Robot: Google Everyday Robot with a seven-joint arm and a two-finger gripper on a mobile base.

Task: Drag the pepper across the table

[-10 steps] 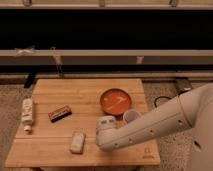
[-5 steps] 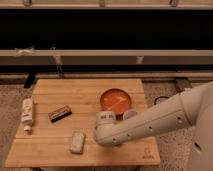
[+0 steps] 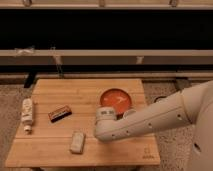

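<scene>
The light wooden plank table (image 3: 125, 152) fills the middle of the camera view. My white arm reaches in from the right. Its gripper (image 3: 104, 125) hangs over the table's middle, just in front of the orange-red bowl (image 3: 116, 99). The pepper does not show; I cannot tell whether it lies under the gripper or the arm. A small cup (image 3: 129, 113) peeks out from behind the arm, to the right of the bowl.
A brown rectangular bar (image 3: 60, 113) lies left of centre. A white bottle (image 3: 27, 114) lies along the left edge. A pale flat packet (image 3: 77, 141) lies near the front edge. A dark shelf and rails run behind the table.
The gripper end of the arm has shifted a little away from the front edge, toward the bowl. The arm now covers more of the cup. The other objects have not moved.
</scene>
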